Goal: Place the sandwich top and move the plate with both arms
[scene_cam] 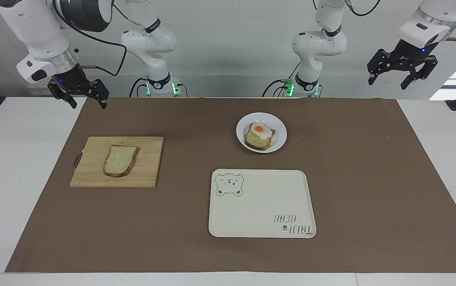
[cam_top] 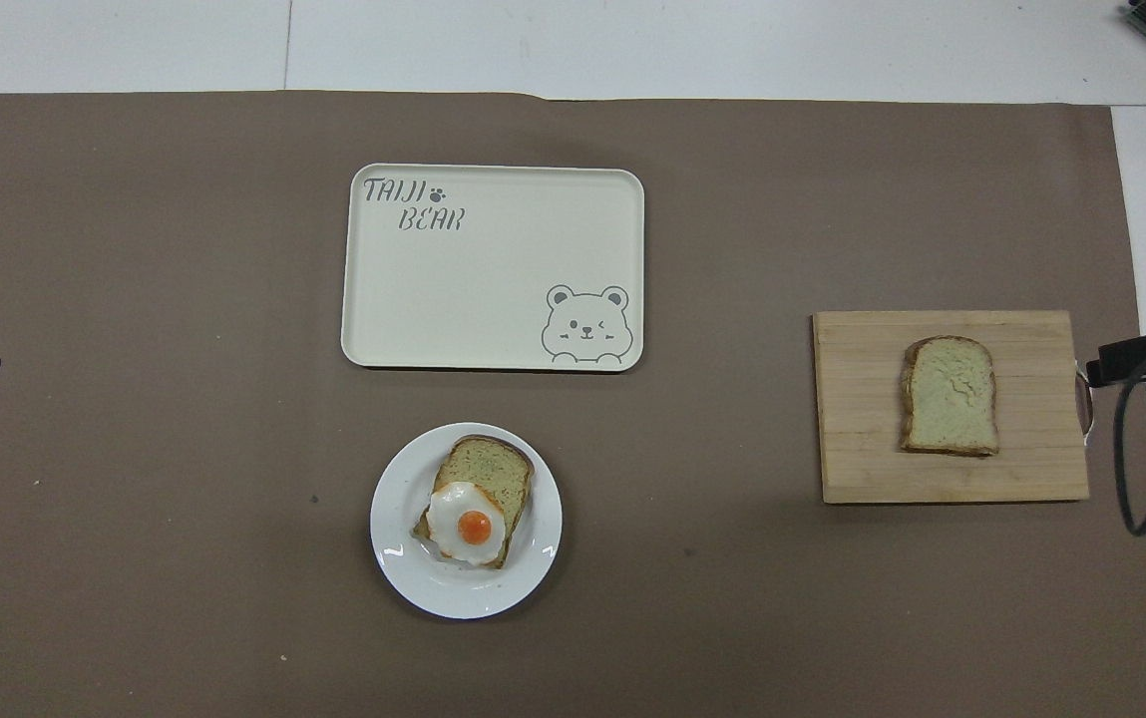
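1. I see the sandwich top (scene_cam: 120,160) lying flat on a wooden board (scene_cam: 148,174), in the left middle of the facing view – toward the right arm's end of the counter (scene_cam: 21,159).
2. The plate (scene_cam: 278,140) sits just right of the middle, in the upper half of the facing view. It has a bread slice (scene_cam: 256,140) with a fried egg (scene_cam: 261,130) on it.
3. A cream tray (scene_cam: 267,198) with a bear drawing lies lower in that view than the plate, close to it but not touching.
4. My right gripper (scene_cam: 87,105) hangs in the upper left of the facing view, over the corner of the brown mat (scene_cam: 370,178). Its jaws are spread wide and hold nothing.
5. My left gripper (scene_cam: 387,84) hangs in the upper right – up in the air, jaws spread too, with nothing in them.
6. The sandwich top and the plate are well apart.
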`<action>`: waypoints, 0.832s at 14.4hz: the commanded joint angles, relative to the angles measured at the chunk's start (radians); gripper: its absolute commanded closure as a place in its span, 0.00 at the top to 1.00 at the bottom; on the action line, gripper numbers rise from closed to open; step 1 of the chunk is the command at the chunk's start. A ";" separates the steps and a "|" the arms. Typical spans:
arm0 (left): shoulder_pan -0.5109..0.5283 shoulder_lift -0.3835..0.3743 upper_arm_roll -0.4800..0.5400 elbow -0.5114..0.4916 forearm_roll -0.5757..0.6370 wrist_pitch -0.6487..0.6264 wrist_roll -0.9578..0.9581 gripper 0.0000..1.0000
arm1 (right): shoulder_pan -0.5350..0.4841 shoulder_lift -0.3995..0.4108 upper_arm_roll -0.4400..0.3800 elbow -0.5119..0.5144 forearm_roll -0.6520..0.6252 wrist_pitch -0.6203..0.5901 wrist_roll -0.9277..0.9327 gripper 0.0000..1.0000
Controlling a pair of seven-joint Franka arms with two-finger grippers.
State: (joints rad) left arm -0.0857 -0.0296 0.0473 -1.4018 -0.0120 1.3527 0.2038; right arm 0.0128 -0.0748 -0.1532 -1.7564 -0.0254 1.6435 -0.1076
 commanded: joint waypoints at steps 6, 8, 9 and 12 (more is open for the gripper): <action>0.003 -0.027 -0.001 -0.029 0.010 -0.006 -0.007 1.00 | -0.054 0.035 0.004 -0.169 0.027 0.214 -0.061 1.00; 0.003 -0.027 -0.003 -0.029 0.010 -0.006 -0.007 1.00 | -0.091 0.085 0.003 -0.173 0.080 0.266 -0.114 1.00; 0.003 -0.027 -0.003 -0.029 0.010 -0.006 -0.007 1.00 | -0.103 0.110 0.003 -0.175 0.097 0.286 -0.144 1.00; 0.003 -0.027 -0.003 -0.029 0.010 -0.006 -0.007 1.00 | -0.111 0.145 0.004 -0.198 0.097 0.357 -0.155 1.00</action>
State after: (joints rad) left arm -0.0857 -0.0296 0.0473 -1.4018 -0.0120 1.3524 0.2038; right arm -0.0881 0.0586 -0.1553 -1.9329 0.0498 1.9549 -0.2341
